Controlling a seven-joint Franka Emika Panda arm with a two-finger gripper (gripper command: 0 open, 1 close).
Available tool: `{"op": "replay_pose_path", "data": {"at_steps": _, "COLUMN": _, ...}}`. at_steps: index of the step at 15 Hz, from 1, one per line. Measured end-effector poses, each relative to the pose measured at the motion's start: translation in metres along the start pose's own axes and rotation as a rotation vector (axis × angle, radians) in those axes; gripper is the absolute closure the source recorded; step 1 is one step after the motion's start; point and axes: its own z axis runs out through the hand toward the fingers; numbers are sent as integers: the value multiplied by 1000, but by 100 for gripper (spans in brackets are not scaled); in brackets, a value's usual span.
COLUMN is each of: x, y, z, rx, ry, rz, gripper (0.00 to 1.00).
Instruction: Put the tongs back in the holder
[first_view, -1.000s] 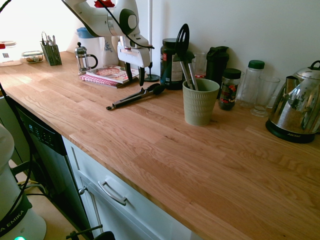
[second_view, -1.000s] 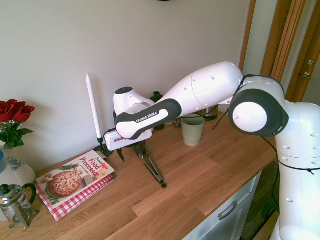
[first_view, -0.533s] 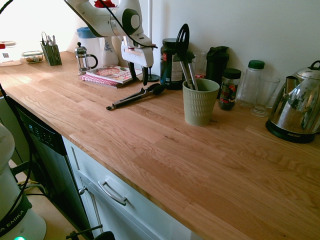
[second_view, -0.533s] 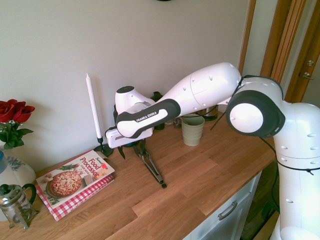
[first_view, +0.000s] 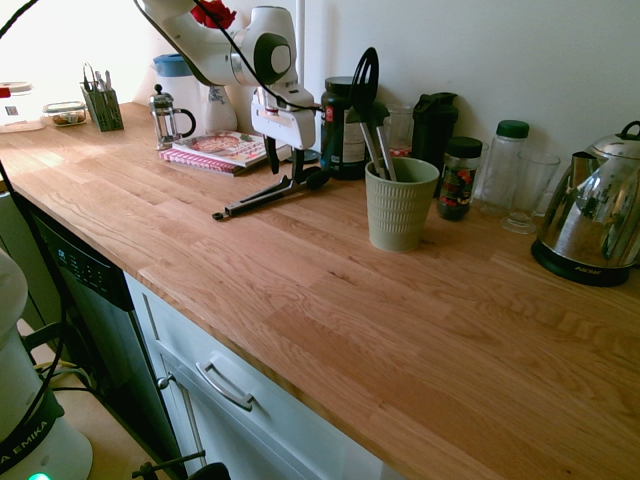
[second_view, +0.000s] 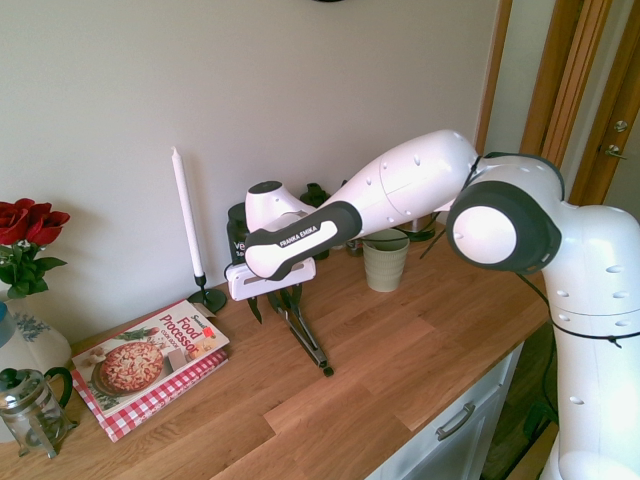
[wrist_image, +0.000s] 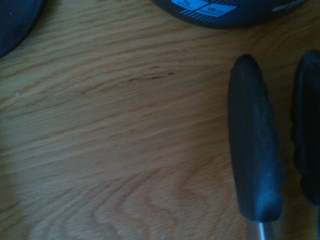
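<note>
where the first exterior view shows the open gripper (first_view: 284, 165) just above them, the tongs (first_view: 270, 194) lie flat near the worktop's (first_view: 300, 290) back edge. in the second exterior view they run lengthwise toward the front edge, well apart from the holder (second_view: 385, 259). the wrist view shows black tips.

Daylight floods in from the far left, blowing out that corner and glaring off the worktop (first_view: 330, 300) and kettle (first_view: 590, 220). The wrist view is dim, bluish and soft throughout.
</note>
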Motion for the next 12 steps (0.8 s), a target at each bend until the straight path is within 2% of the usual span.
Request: {"op": "replay_pose_path", "data": {"at_steps": 12, "x": -3, "y": 2, "z": 15, "rx": -15, "ry": -22, "rz": -19, "gripper": 100}}
